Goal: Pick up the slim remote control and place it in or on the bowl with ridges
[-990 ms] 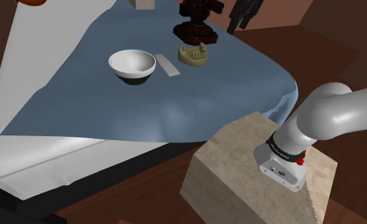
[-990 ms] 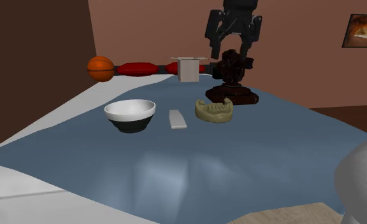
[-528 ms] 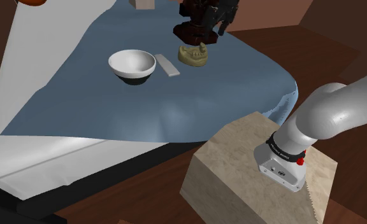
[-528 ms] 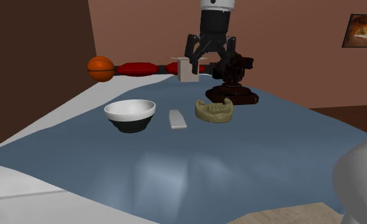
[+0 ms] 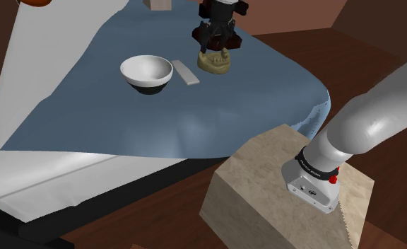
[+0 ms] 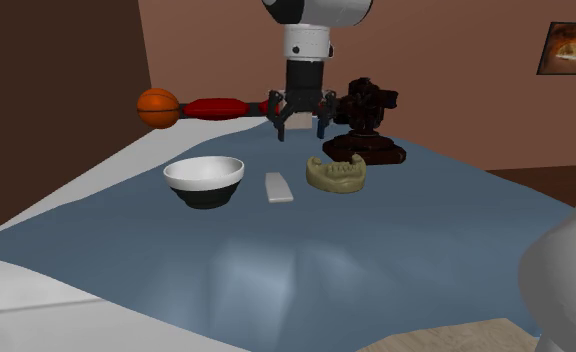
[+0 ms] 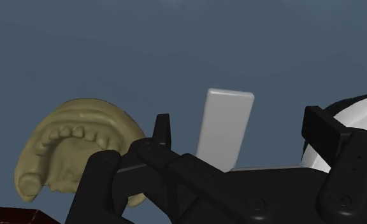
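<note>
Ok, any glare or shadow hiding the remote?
Second exterior view: pale sheen on the blue cover, nearer the camera than the remote, not on it. Wrist view: remote evenly lit, no glare; the tool covers its near end.

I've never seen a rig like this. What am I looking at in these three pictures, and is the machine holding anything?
This is a simulated white robot arm fixed to a box-like stand. It ends in a black two-finger gripper. One picture looks down from beside the stand, one looks across the blue cloth towards the arm, and one comes from a camera on the hand itself. On the cloth are a white bowl, a slim pale remote beside it, a tan model of teeth and a dark figurine. The gripper hangs open above the cloth, holding nothing. The hand camera shows the remote below, between its fingers.
</note>
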Controlling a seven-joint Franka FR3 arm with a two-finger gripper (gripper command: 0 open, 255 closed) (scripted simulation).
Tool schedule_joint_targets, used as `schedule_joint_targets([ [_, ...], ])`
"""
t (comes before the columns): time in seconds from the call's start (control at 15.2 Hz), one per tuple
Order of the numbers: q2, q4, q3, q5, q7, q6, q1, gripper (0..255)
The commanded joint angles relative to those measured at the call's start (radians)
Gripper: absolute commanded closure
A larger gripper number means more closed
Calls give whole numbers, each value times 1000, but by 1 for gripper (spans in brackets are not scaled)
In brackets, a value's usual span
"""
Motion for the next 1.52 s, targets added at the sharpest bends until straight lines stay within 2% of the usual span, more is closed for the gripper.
schedule_joint_targets([
  [0.0,85,50,7,-17,33,22,-6,0],
  [0.46,375,266,10,-85,147,52,-1,0],
  [0.86,630,508,-12,-127,222,27,22,0],
  [0.92,649,527,-14,-129,226,24,24,0],
  [1.45,689,483,-20,-138,232,107,26,0],
])
